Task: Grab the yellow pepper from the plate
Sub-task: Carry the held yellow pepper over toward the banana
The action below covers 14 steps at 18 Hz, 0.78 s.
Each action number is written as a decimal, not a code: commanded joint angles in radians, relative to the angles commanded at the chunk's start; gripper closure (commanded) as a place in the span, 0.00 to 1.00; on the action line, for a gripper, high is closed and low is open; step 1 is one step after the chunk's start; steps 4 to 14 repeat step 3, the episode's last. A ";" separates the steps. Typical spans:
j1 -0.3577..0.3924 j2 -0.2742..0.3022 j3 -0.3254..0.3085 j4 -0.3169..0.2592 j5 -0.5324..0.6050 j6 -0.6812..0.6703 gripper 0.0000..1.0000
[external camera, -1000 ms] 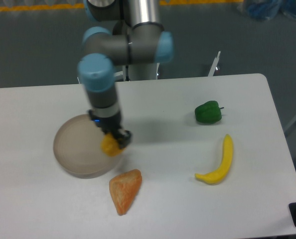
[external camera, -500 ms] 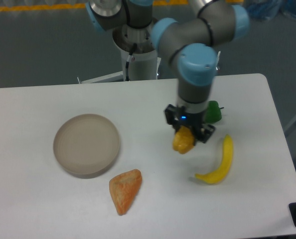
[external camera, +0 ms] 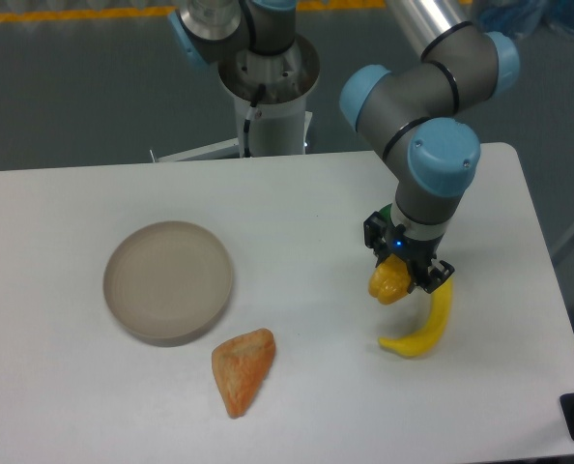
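Observation:
My gripper (external camera: 400,275) is shut on the yellow pepper (external camera: 388,283), a small lumpy yellow-orange piece. It holds the pepper at the right side of the table, just above and left of the banana. The plate (external camera: 168,281), a round grey-beige dish with a raised rim, sits at the left of the table with nothing in it, far from the gripper.
A yellow banana (external camera: 425,321) lies right under and beside the held pepper. The green pepper is mostly hidden behind my arm. An orange wedge-shaped piece (external camera: 242,368) lies in front of the plate. The arm's base (external camera: 267,87) stands at the table's back edge.
My gripper carried the yellow pepper off the plate and across the table to the right. Over the last half second it moved a little further right, to next to the banana.

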 joint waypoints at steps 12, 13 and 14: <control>0.000 0.000 0.000 0.002 0.000 0.000 0.88; 0.000 0.000 0.000 0.002 0.000 0.000 0.88; 0.000 0.000 0.000 0.002 0.000 0.000 0.88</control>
